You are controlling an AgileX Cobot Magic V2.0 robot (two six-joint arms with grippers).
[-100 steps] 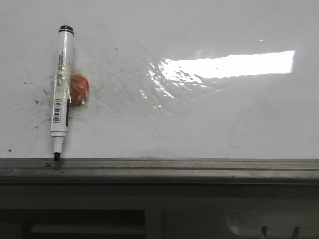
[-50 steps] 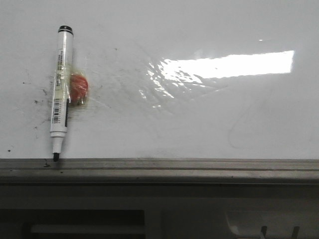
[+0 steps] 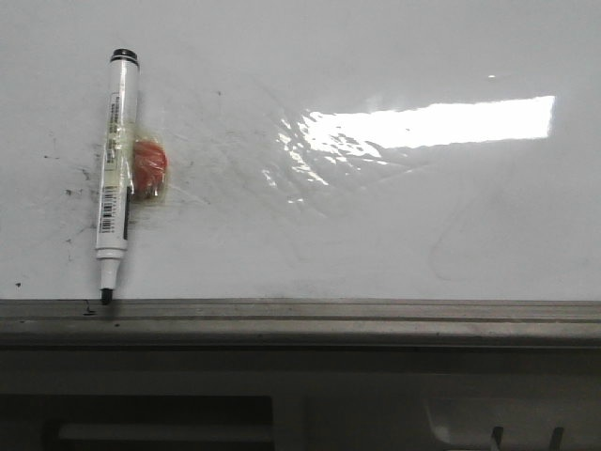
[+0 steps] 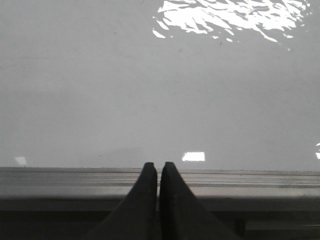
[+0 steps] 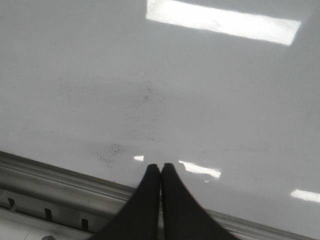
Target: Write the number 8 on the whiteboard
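Whiteboard (image 3: 376,225) lies flat in front of me, glossy, with glare on the right and only specks and faint smudges; I see no number 8 anywhere on it, so I judge the writing has not begun. A marker (image 3: 116,174) lies at the left of the board, uncapped, its black tip touching the grey ledge (image 3: 376,319) at the near edge, an orange piece (image 3: 149,163) taped to its barrel. My left gripper (image 4: 158,172) and right gripper (image 5: 160,172) each sit over the near ledge with fingers pressed together, holding nothing. I reckon the step in hand is fetching the marker: next I must part the left fingers, reach far and left, and pinch the barrel.
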